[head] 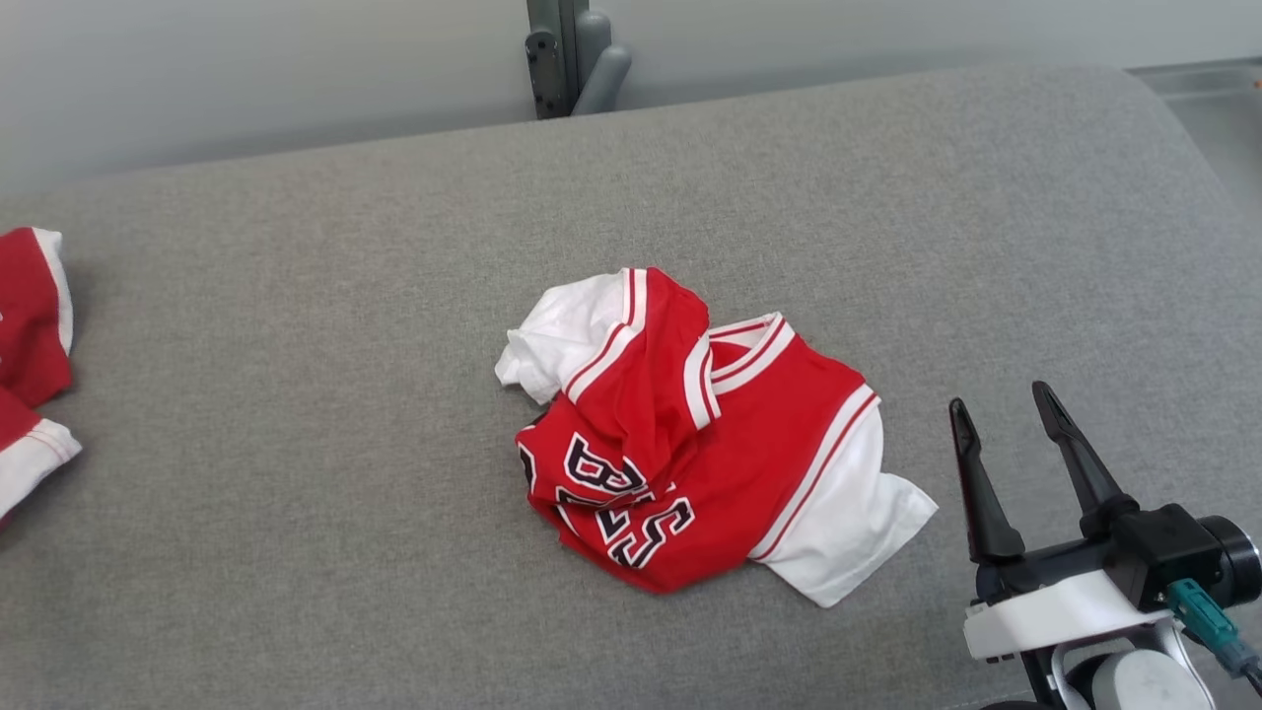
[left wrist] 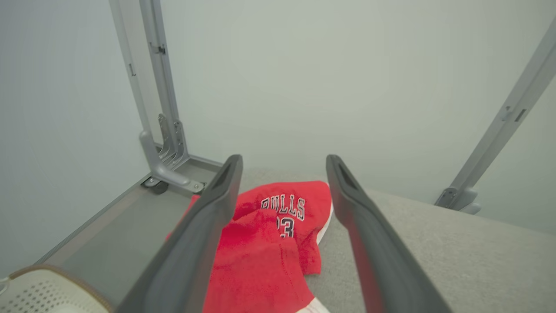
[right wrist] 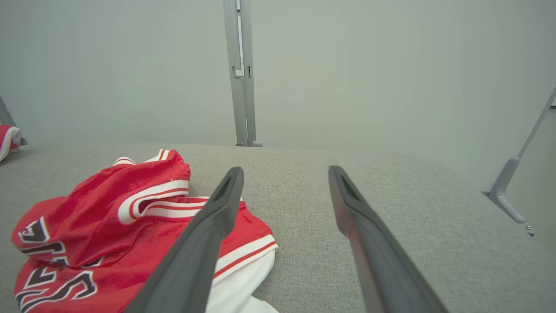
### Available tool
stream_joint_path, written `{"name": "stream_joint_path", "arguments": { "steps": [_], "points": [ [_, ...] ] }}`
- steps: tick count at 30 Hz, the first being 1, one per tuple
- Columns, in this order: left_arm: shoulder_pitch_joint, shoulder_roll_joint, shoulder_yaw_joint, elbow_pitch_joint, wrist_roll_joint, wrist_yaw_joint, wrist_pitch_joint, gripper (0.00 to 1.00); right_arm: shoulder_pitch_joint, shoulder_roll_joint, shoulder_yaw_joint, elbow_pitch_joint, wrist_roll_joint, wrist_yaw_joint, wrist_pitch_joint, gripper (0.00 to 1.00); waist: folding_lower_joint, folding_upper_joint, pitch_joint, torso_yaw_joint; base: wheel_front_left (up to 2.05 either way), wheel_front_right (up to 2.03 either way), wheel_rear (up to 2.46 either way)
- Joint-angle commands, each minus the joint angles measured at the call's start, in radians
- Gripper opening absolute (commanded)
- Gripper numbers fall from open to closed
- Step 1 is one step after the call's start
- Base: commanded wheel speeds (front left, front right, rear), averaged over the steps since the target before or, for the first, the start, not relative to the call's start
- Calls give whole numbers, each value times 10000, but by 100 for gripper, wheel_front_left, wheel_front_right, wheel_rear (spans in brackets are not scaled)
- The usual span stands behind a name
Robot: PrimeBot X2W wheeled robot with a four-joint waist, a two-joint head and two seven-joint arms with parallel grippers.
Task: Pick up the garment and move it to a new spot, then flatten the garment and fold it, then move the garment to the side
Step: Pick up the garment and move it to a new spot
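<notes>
A crumpled red and white jersey, the garment [head: 690, 434], lies in a heap at the middle of the grey padded table [head: 296, 414], black and white lettering facing up. In the right wrist view the garment [right wrist: 108, 226] sits left of my right gripper [right wrist: 284, 171], which is open and empty. From the head, the right gripper [head: 1002, 399] hovers just right of the white sleeve. My left gripper [left wrist: 282, 161] is open above a second red jersey [left wrist: 269, 243] printed BULLS 23, with nothing between its fingers. That second jersey [head: 30, 325] lies at the table's left edge.
Grey metal frame posts [head: 572, 59] stand behind the table against a pale wall. In the left wrist view a post [left wrist: 160, 108] and a slanted strut [left wrist: 499, 126] flank the table end, and a beige perforated object [left wrist: 34, 291] sits at the lower left.
</notes>
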Motion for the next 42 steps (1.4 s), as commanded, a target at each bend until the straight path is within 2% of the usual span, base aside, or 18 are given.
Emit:
{"name": "stream_joint_path", "arguments": {
  "steps": [1,3,7,9,11,12,14,15,16,17,18,21,22,26,29,33,37,42],
  "points": [
    [481,-244,-32,-721,86,115,-63,100,232,-80,-54,-122,-56,-14,-31,100,0,0,-995,384,0,0,0],
    [1149,-537,-103,-2136,-28,252,-74,100,309,-181,-76,-294,-52,-14,-31,100,0,0,-1199,448,0,0,0],
    [3018,-1079,-344,-4974,-43,1020,-71,100,530,-286,38,-549,-31,-14,-31,100,0,0,-1418,474,0,0,0],
    [3986,-1313,-518,-6131,344,1423,-115,100,576,-347,88,-615,10,-14,-31,100,0,0,-1427,456,0,0,0],
    [4880,-1666,-455,-6780,627,1875,-172,100,680,-456,166,-508,30,-14,-31,100,0,0,-1415,424,0,0,0],
    [5269,-1646,-460,-7014,1233,2027,-180,100,719,-526,230,-434,22,-14,-31,100,0,0,-1404,400,0,0,0],
    [5841,-2373,-186,-7511,1678,2032,-174,100,763,-618,257,-296,69,-14,-31,100,0,0,-1385,372,0,0,0],
    [6193,-2501,-51,-7634,2302,1997,-159,100,799,-688,222,-211,89,-14,-31,100,0,0,-1385,357,0,0,0],
    [6193,-2501,-51,-7634,2302,1997,-159,100,799,-688,222,-211,89,-14,-31,100,0,0,-1385,357,0,0,0],
    [6511,-2598,-2,-7709,2797,1886,-161,100,833,-721,198,-134,101,-14,-31,100,0,0,-1389,332,0,0,0],
    [6756,-2926,37,-7785,3143,1698,-162,100,873,-725,149,-57,127,-14,-31,100,0,0,-1401,313,0,0,0],
    [7261,-3601,186,-7776,4250,916,-165,100,973,-723,-58,248,204,-14,-33,100,0,0,-1441,278,0,0,0],
    [7517,-4345,581,-7584,4996,172,-164,100,1053,-680,-224,589,242,-14,-31,100,0,0,-1448,245,0,0,0],
    [7686,-5148,1267,-7051,5932,-470,-165,100,882,-528,-362,1052,268,-14,-33,100,0,0,-1406,97,0,0,0],
    [7592,-5635,1701,-6785,6341,-756,-166,100,705,-421,-393,1261,189,-14,-33,100,0,0,-1368,35,0,0,0],
    [7329,-6017,2017,-6657,6686,-947,-166,100,673,-285,-437,1363,138,-14,-33,100,0,0,-1382,80,0,0,0],
    [7120,-6068,1965,-6540,6891,-1009,-166,100,608,-218,-474,1410,166,-14,-31,100,0,0,-1437,75,0,0,0],
    [7021,-5842,1737,-6512,6760,-1010,-167,100,572,-195,-425,1437,151,-14,-33,100,0,0,-1495,21,0,0,0]
  ]
}}
